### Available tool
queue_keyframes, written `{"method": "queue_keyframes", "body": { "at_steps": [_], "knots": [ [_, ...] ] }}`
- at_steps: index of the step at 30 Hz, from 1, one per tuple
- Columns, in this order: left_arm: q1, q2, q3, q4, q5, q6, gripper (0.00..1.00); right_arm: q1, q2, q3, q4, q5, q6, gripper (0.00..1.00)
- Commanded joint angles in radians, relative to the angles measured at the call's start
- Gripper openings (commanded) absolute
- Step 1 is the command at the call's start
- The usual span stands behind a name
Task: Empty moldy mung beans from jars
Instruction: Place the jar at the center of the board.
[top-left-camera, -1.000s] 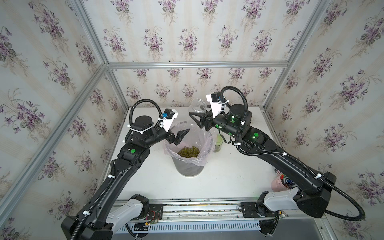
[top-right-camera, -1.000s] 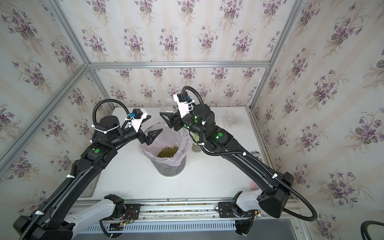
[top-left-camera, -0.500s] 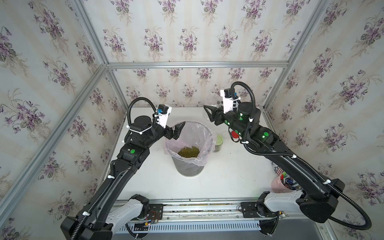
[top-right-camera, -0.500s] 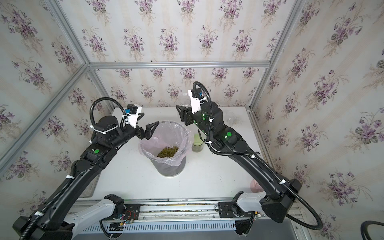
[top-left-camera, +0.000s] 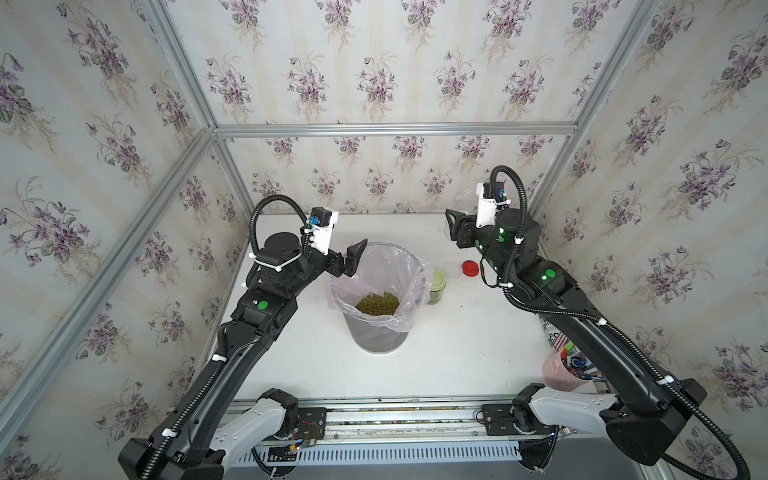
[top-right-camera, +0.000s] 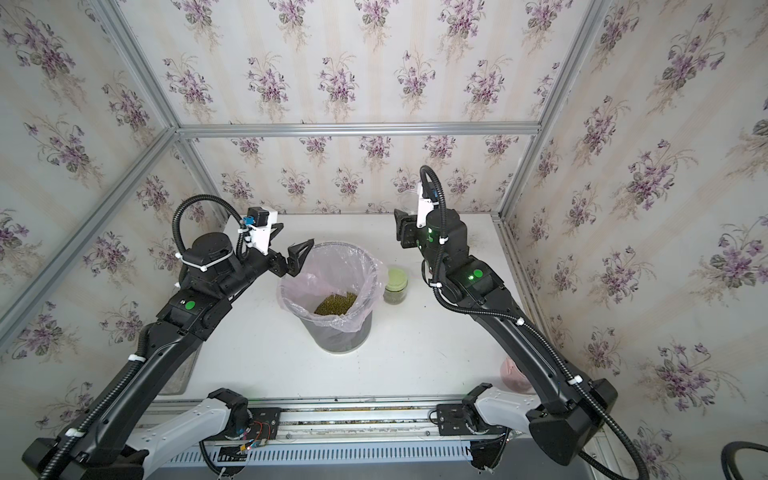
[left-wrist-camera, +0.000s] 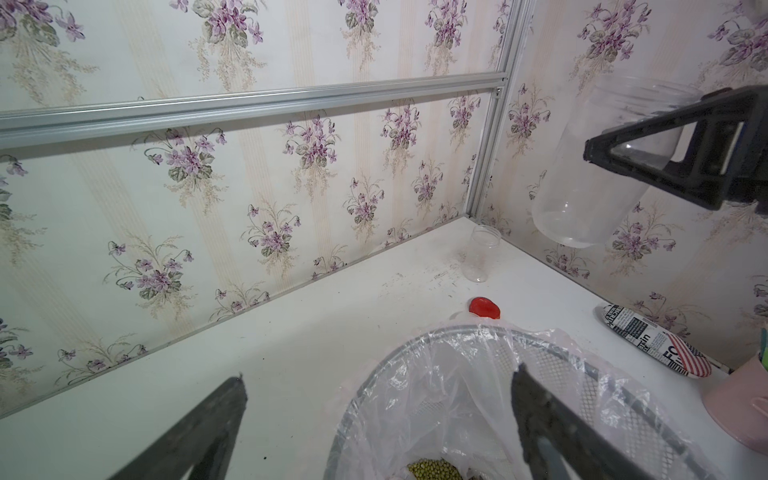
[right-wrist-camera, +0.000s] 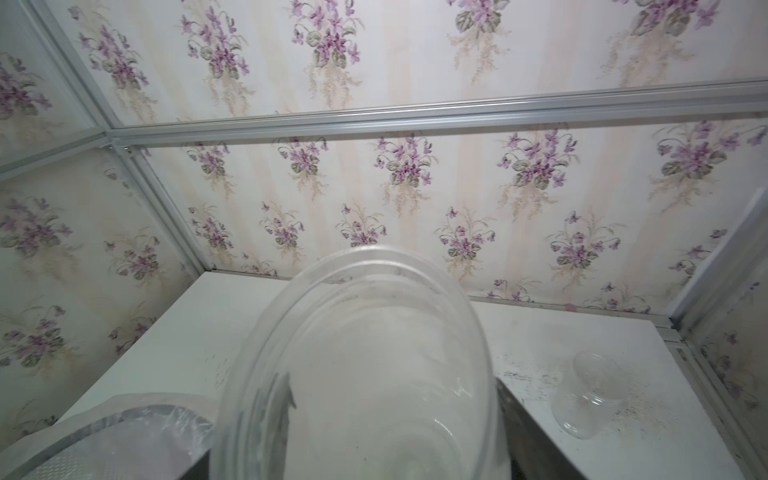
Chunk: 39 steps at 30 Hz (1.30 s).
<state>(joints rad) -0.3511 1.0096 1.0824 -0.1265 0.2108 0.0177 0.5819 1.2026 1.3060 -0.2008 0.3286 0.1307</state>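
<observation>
The left arm (top-left-camera: 266, 307) holds its jaws wide apart and empty at the rim of the grey bin (top-left-camera: 376, 336), where the mung beans (top-left-camera: 377, 303) lie heaped inside the pinkish liner. The right arm's (top-left-camera: 552, 286) jaws are clamped on an empty clear jar (left-wrist-camera: 594, 174), held tilted in the air above the far right of the table (top-left-camera: 457, 353). A green-lidded jar (top-left-camera: 436, 284) with beans inside stands just beside the bin. A red lid (top-left-camera: 470, 268) and a white lid (top-left-camera: 452, 269) lie near it. Another lidless jar (left-wrist-camera: 482, 253) sits by the far corner.
</observation>
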Motion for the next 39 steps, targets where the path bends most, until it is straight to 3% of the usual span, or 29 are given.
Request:
{"method": "queue_keyframes", "body": {
  "at_steps": [1,6,23,39],
  "knots": [
    [0.001,-0.006,0.002,0.027,-0.024,-0.013,1.00,-0.030,-0.025,-0.038,0.053,0.072,0.031,0.58],
    [0.001,-0.012,-0.001,0.027,-0.061,-0.013,1.00,-0.097,-0.041,-0.117,0.119,0.105,0.056,0.58],
    [0.002,-0.006,-0.003,0.021,-0.068,-0.017,1.00,-0.177,-0.088,-0.394,0.349,0.198,0.104,0.58],
    [0.002,-0.010,-0.001,0.017,-0.060,-0.021,0.99,-0.259,-0.085,-0.445,0.366,0.157,0.169,0.58]
  ]
}}
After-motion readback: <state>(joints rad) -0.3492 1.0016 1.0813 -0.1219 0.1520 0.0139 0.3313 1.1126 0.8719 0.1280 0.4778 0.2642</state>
